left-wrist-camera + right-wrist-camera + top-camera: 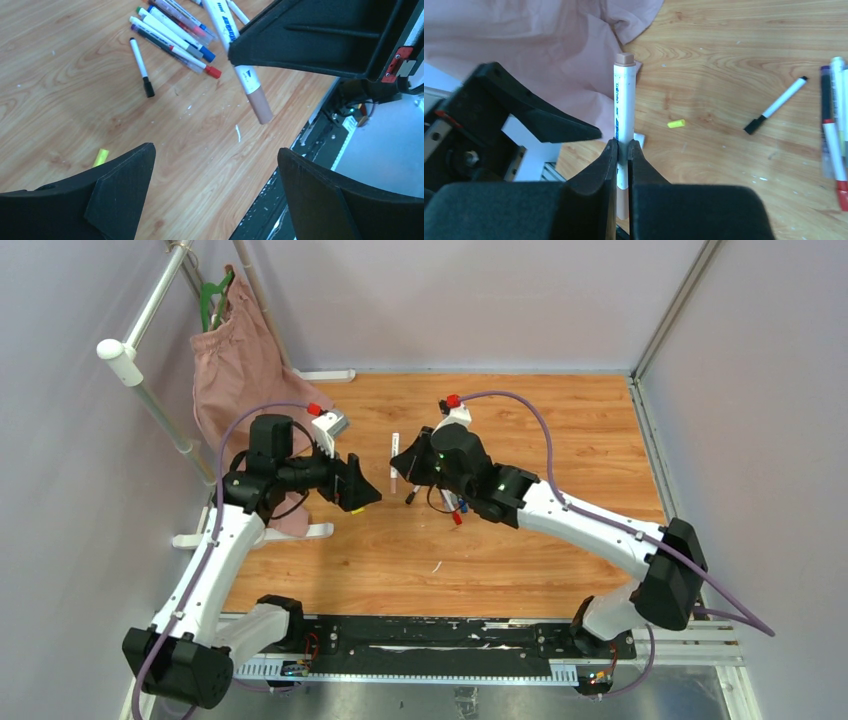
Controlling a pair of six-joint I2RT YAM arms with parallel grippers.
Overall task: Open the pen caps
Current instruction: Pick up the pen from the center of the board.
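Note:
My right gripper point(624, 145) is shut on a white pen point(624, 100) with brown ends and holds it above the table. It also shows in the top view point(402, 462) and the left wrist view point(320, 35), where the pen's brown cap point(261, 106) points down. My left gripper point(216, 150) is open and empty, just left of that pen point(394, 455). A loose yellow cap point(101, 157) lies on the wood point(676, 123). A pile of capped pens point(172, 35) lies beyond, with a black-capped pen point(140, 65) beside it.
A pink cloth point(235, 370) hangs on a white pipe rack point(130, 360) at the back left and reaches the table point(524, 40). The pen pile lies under my right arm point(455, 508). The black base rail point(430, 640) runs along the near edge.

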